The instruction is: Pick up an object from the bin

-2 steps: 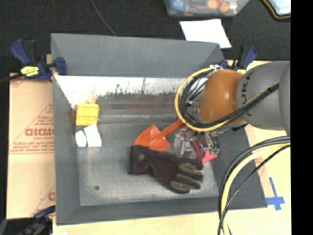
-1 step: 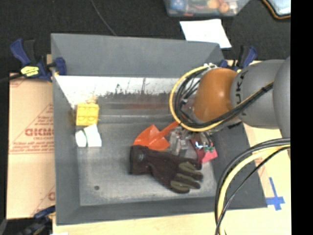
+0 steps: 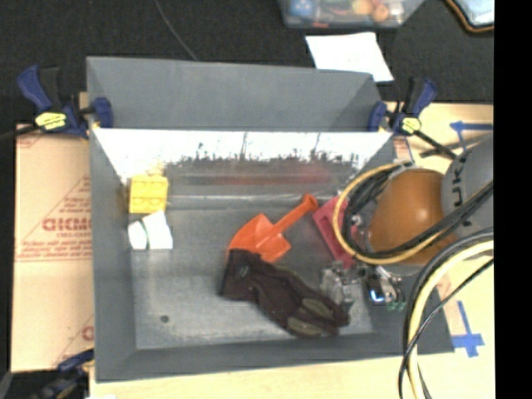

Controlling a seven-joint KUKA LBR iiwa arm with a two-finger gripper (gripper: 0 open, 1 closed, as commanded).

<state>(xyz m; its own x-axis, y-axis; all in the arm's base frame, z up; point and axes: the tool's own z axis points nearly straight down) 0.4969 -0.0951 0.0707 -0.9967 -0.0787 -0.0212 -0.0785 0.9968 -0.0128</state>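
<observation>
In the camera view the gripper (image 3: 339,285) hangs low in the near right part of the bin (image 3: 112,264), under the arm's orange cover (image 3: 407,206) and its loops of cable. Whether it is open or shut I cannot tell, and nothing can be seen held in it.

The nearest thing is a dark glove (image 3: 270,288) lying flat on the bin floor. Its long axis runs from far left to near right, and the gripper is over its right end, where the glove's finger parts lie. Most of the glove stretches away to the gripper's left. I cannot tell whether the two touch.

Just beyond the glove lies an orange toy shovel (image 3: 270,231), blade to the left and handle pointing far right towards a pink piece (image 3: 326,219) half hidden by the arm. A yellow brick (image 3: 148,194) and a white block (image 3: 150,234) sit close together by the left wall.

The only readable writing on the robot is a dark "K" and "U" on the grey arm (image 3: 460,181). No thing in the bin shows a legible label.
</observation>
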